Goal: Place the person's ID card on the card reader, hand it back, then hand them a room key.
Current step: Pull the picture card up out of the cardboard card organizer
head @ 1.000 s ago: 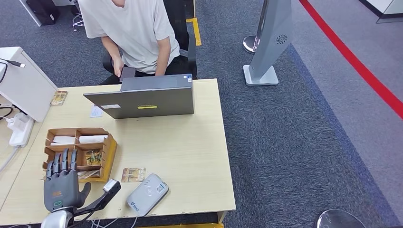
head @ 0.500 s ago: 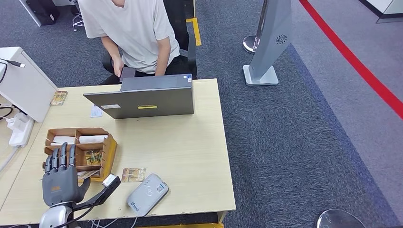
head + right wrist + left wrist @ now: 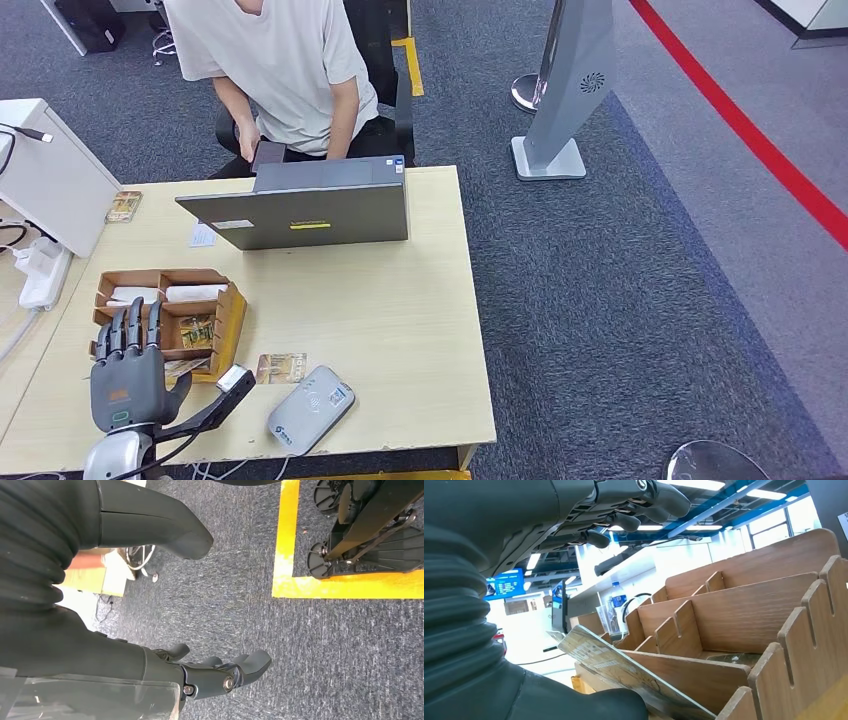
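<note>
My left hand [image 3: 126,385] hovers at the near left of the table, fingers spread and pointing at the wooden organizer [image 3: 231,318]. A patterned card [image 3: 184,367] leans out of the organizer's front slot just past the thumb. In the left wrist view this card [image 3: 616,666] slants between the thumb and the spread fingers [image 3: 624,520], and nothing is gripped. Another patterned card [image 3: 280,368] lies flat on the table beside the grey card reader [image 3: 312,409]. My right hand [image 3: 215,675] hangs over the carpet, fingers loosely apart and holding nothing.
A person [image 3: 270,70] sits behind an open laptop [image 3: 300,212] at the table's far side. A white box [image 3: 50,180] and a power strip [image 3: 40,268] stand at the left edge. Another card [image 3: 124,206] lies at far left. A grey stand [image 3: 565,90] rises from the carpet.
My left hand has moved a little forward toward the organizer, then held still. The ID card, reader and person have not moved.
</note>
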`<state>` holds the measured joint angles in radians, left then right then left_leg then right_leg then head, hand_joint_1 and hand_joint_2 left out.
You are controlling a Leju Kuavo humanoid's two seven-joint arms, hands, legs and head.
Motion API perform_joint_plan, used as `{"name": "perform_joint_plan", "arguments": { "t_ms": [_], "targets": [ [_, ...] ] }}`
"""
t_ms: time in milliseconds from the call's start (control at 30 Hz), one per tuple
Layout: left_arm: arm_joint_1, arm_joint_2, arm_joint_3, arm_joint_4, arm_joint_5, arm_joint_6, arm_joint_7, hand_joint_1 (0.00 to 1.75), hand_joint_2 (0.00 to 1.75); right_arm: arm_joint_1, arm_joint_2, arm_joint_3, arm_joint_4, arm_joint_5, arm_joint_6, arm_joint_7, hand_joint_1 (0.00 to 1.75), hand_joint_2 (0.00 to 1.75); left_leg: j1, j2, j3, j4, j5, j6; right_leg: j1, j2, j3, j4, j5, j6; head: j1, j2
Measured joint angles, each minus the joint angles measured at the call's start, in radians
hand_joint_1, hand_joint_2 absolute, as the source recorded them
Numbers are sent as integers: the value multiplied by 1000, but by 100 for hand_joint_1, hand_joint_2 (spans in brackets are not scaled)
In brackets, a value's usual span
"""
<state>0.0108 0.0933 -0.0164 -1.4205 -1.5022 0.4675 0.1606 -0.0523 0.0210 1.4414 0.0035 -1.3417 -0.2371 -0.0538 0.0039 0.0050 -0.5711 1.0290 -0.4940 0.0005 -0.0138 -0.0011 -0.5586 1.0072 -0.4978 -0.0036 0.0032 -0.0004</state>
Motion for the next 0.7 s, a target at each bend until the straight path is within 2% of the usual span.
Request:
{"name": "perform_joint_plan", "arguments": {
  "t_ms": [100,233,700],
  "targets": [
    [0,0,-1,-3,0,-5,0,0,175,0,0,1,0,-1,-2,0,0,175,0,0,0,0,0,0,0,0,0,0,0,0,0,0],
    [0,0,-5,-4,1,-25,0,175,175,0,0,2,0,-4,-2,-2,0,175,0,0,0,0,0,0,0,0,0,0,0,0,0,0],
    [-1,10,-27,-3,9,-90,10,175,175,-2,-6,6,0,-18,-2,-4,0,175,0,0,0,0,0,0,0,0,0,0,0,0,0,0]
  ]
}}
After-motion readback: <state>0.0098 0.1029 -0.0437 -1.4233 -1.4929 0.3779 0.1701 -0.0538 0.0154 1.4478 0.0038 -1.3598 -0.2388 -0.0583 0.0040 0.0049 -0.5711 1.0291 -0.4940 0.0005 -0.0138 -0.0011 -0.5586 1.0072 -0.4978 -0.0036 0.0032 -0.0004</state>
